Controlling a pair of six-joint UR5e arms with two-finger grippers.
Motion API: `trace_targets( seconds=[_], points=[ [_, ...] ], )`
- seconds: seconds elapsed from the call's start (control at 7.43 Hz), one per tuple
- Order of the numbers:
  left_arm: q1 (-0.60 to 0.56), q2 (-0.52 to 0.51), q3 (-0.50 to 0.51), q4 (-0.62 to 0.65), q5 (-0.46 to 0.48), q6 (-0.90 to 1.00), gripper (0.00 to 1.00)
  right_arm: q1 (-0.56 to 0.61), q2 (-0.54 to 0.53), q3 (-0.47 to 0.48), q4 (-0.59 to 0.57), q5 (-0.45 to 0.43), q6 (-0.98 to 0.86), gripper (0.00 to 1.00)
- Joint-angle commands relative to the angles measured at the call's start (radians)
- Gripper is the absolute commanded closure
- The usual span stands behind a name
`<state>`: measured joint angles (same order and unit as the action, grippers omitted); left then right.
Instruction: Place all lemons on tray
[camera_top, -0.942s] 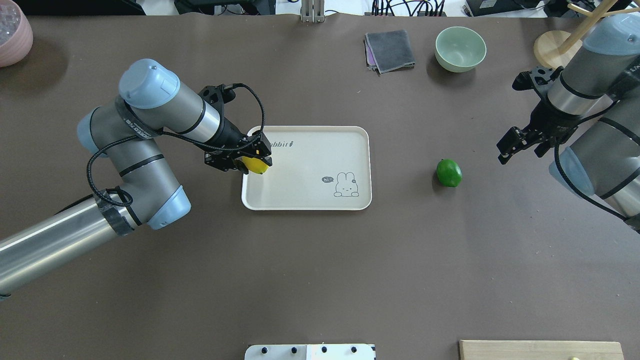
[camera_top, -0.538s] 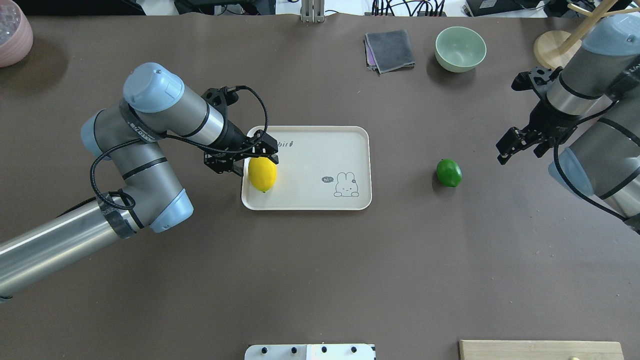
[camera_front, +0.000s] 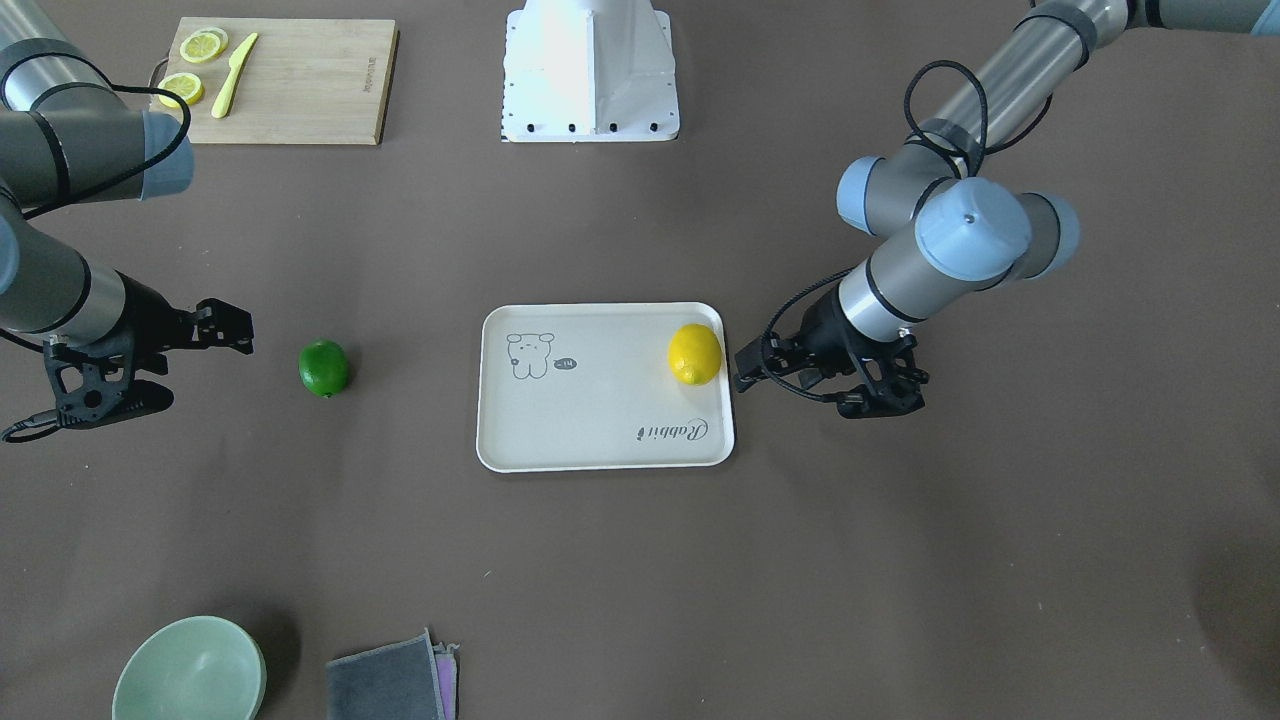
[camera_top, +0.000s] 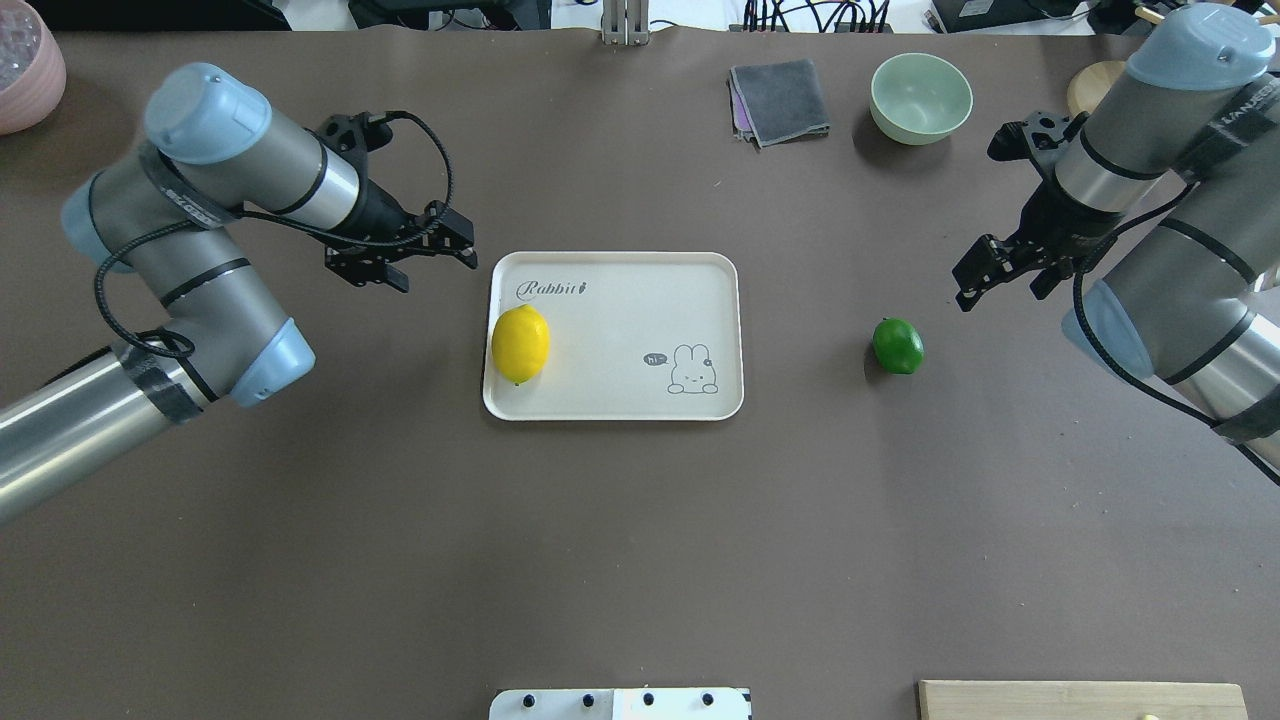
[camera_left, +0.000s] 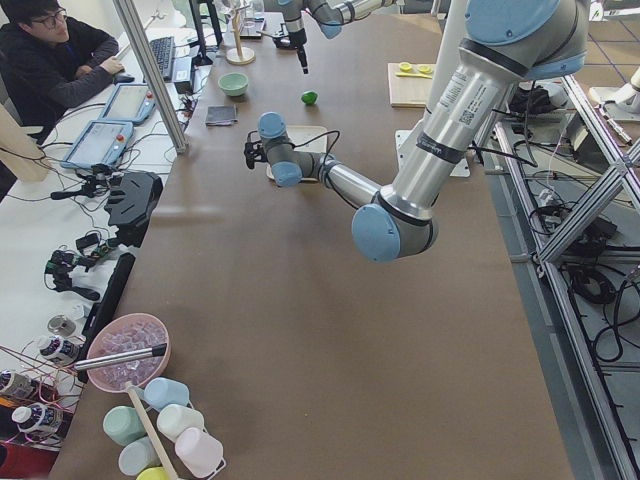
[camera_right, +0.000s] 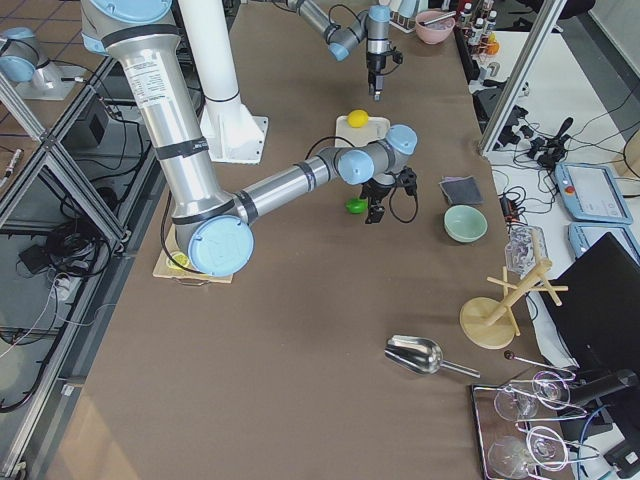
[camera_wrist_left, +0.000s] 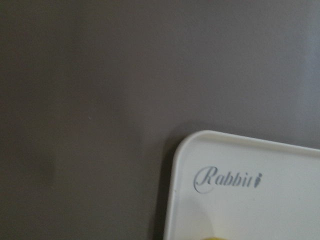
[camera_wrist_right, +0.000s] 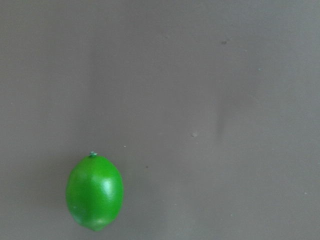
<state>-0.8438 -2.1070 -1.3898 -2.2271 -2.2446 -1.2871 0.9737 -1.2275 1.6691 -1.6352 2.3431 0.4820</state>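
One yellow lemon (camera_top: 520, 343) lies on the tray (camera_top: 620, 385), at the end near the left gripper (camera_top: 435, 262). One green lemon (camera_top: 897, 345) lies on the table (camera_top: 640, 550), well apart from the tray. That makes two fruits, and just one tray.

The left gripper is wide open and holds nothing. It hangs just beside the tray corner by the word "Rabbit". The right gripper (camera_top: 1000, 288) is wide open too, with nothing in it, near the green lemon.

Far off sit one green bowl (camera_top: 920, 95), one grey cloth (camera_top: 780, 100), and one board (camera_front: 300, 90) with two slices (camera_front: 203, 45) and one knife (camera_front: 233, 75).
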Motion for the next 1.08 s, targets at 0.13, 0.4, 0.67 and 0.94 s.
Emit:
trace_targets(
  seconds=[0.13,0.4,0.67,0.94],
  points=[
    [-0.125,0.097,0.113,0.026,-0.012,0.365,0.03,-0.073,0.056,-0.006,0.002,-0.044,0.07,0.0],
    [-0.13,0.096,0.17,0.021,-0.013,0.388,0.03,-0.12,0.053,-0.09,0.196,-0.07,0.192,0.0],
    [-0.129,0.093,0.173,0.021,-0.013,0.387,0.03,-0.156,0.04,-0.152,0.365,-0.09,0.302,0.0],
    [-0.127,0.091,0.184,0.02,-0.013,0.387,0.03,-0.187,0.036,-0.143,0.357,-0.125,0.302,0.0]
  ],
)
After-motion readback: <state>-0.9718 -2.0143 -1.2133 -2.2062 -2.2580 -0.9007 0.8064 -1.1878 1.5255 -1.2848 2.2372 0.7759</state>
